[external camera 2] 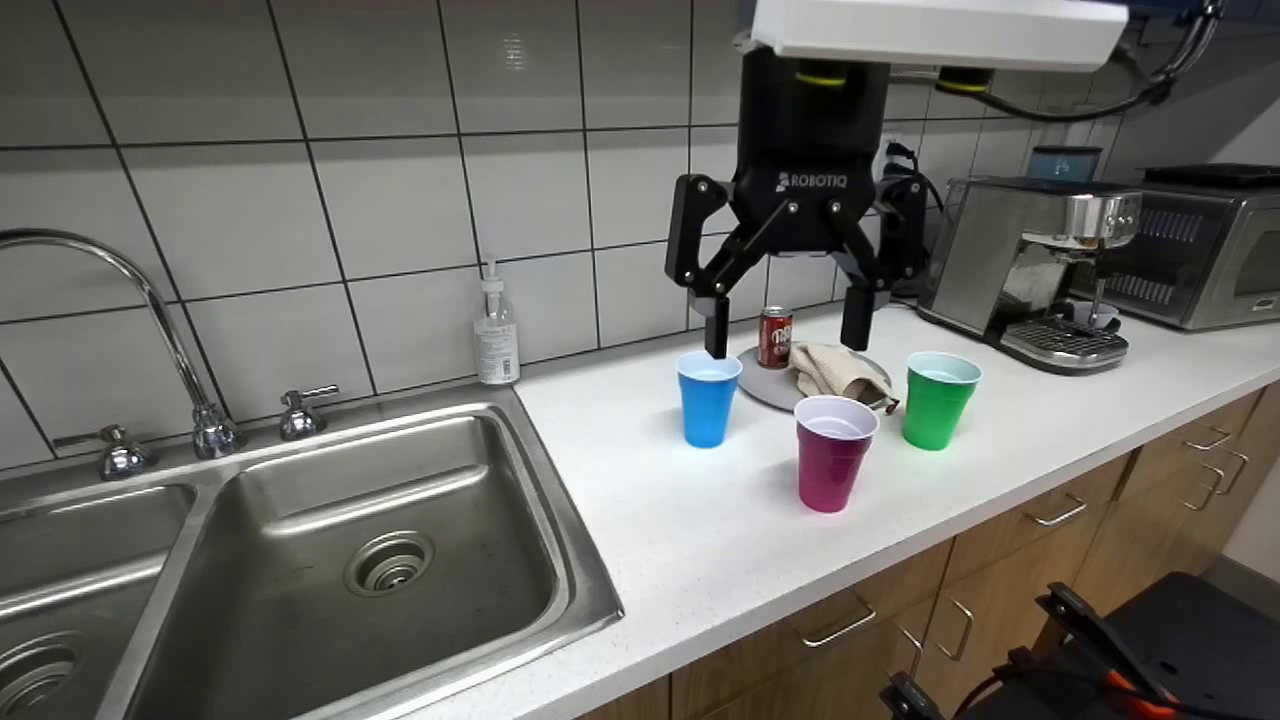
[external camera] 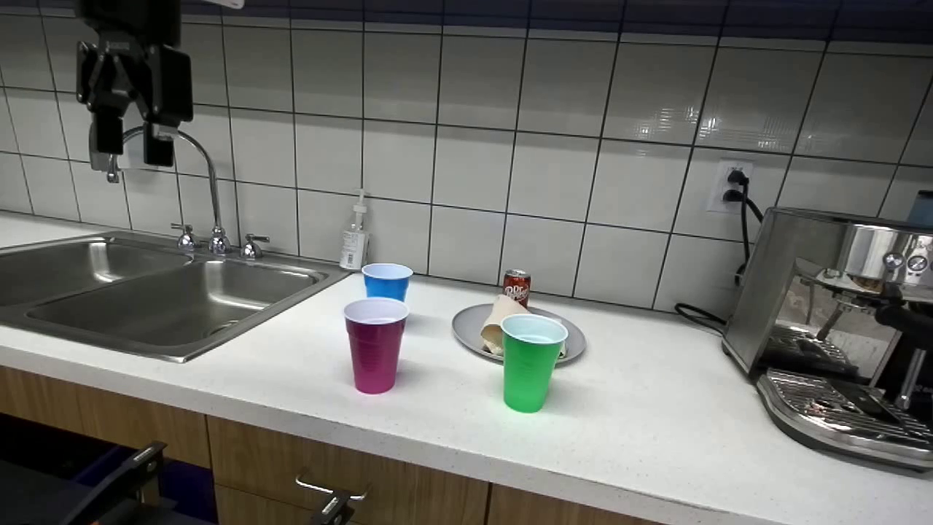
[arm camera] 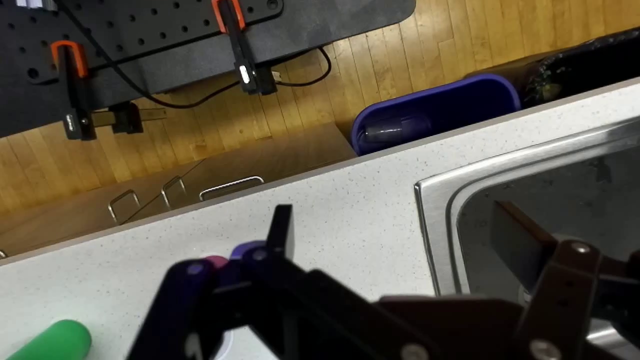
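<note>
On the white counter (external camera 2: 640, 560) we take the sink (external camera 2: 592, 600) as our landmark; the coffee machine (external camera 2: 990, 250) stands well away from it. Our one gripper (external camera 2: 786, 338) hangs pointing down, high up near the sink's edge, its jaws spread wide with nothing between them; in the wrist view they show either side of that edge. As we judge it, three upright cups lie below the gripper and farther out from the sink, their long axes roughly parallel to its downward line. The green cup (external camera: 530, 372) is farthest from the sink, the purple cup (external camera 2: 833, 460) nearer, the blue cup (external camera 2: 707, 405) nearest; whether purple or blue is closer to the gripper, we cannot tell.
</note>
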